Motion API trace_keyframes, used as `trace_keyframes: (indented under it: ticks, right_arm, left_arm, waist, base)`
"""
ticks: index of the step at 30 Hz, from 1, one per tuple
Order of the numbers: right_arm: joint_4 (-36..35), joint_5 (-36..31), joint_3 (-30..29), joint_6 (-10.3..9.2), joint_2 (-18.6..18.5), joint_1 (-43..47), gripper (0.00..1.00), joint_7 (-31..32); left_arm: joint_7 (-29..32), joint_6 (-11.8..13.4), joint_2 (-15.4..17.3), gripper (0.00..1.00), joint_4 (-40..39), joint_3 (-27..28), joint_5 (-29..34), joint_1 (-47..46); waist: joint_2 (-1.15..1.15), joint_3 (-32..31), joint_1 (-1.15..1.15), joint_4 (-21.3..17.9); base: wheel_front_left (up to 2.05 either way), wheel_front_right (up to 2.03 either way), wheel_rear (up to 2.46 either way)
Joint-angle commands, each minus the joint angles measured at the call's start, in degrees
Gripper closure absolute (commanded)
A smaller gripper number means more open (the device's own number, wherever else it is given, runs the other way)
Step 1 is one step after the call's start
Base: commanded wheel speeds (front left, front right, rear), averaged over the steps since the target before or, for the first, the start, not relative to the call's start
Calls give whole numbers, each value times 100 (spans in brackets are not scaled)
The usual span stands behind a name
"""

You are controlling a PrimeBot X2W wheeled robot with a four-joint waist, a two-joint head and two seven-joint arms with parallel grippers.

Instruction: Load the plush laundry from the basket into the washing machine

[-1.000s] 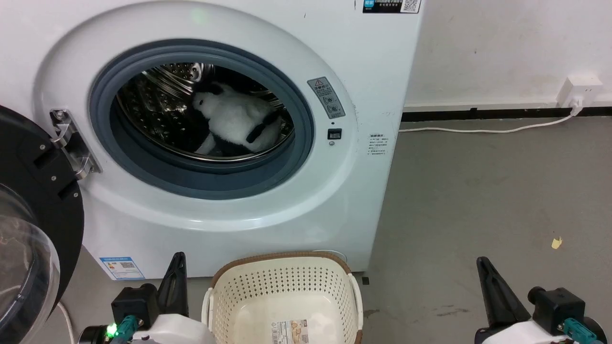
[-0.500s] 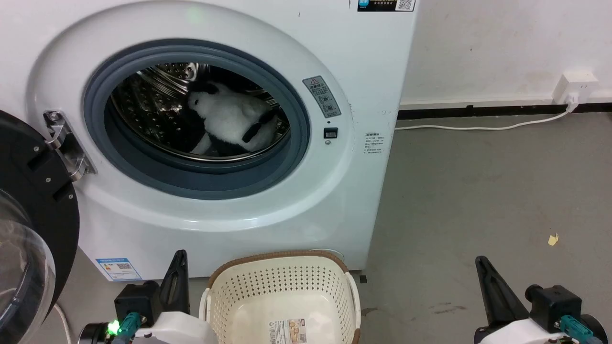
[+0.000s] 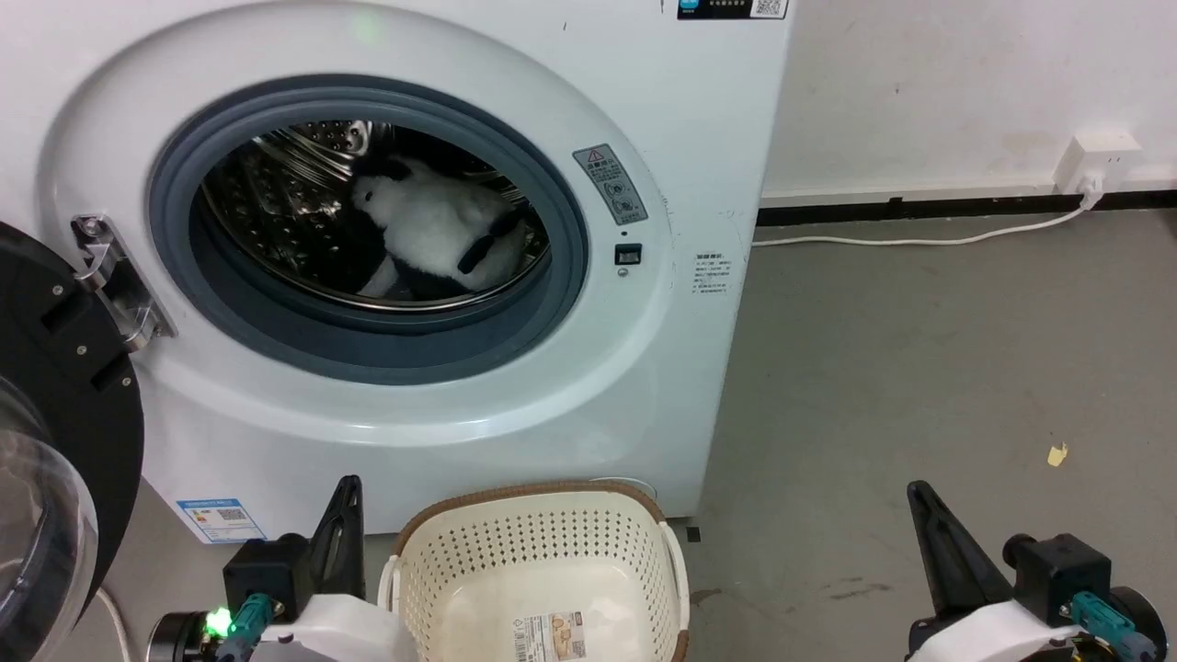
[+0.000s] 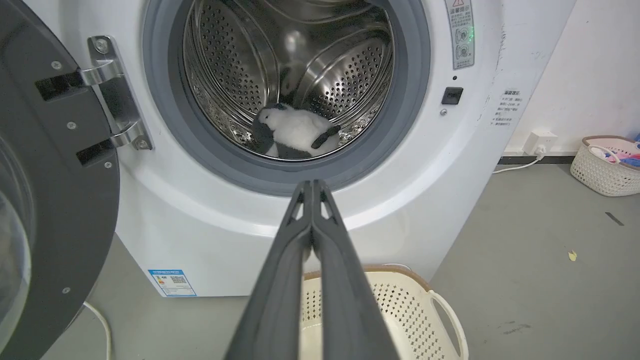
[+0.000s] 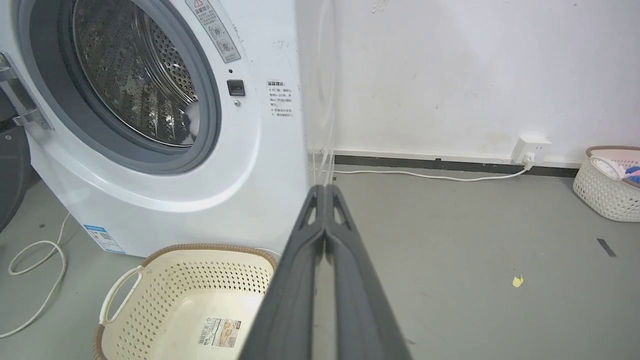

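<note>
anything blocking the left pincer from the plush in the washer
Nothing visible does. The door stands swung aside, leaving the porthole open between the shut left pincer and the plush laundry lying in the drum.

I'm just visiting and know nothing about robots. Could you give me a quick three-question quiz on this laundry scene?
1. True or false: the plush laundry lies inside the washing machine.
2. The basket holds: A) the plush laundry; B) just its label sticker; C) folded towels.
3. Fill in: the left gripper and the right gripper are both ____ (open or shut).
Key: 1 true; 2 B; 3 shut.
</note>
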Motion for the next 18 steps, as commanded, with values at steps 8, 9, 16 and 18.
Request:
trace_keyframes:
  ticks: [8,9,16,18]
  right_arm:
    - [-78,-112,2,-3,13,-115,100,96]
    - [-82,-121,2,-3,13,-120,100,105]
    - [-111,-179,3,-3,14,-151,100,165]
    - [-119,-196,3,-3,15,-160,100,183]
  left_arm:
    - [102,-66,-85,100,-95,81,197,-70]
    - [111,-72,-90,100,-102,88,212,-71]
    - [176,-110,-129,100,-145,134,317,-80]
    - [195,-121,-141,100,-158,147,347,-83]
  waist:
    - [0,15,0,-39]
    - [0,17,0,-43]
    - [0,29,0,-74]
    - [0,32,0,-82]
  base:
    - [0,0,0]
    - [0,0,0]
    - [0,0,0]
    - [0,0,0]
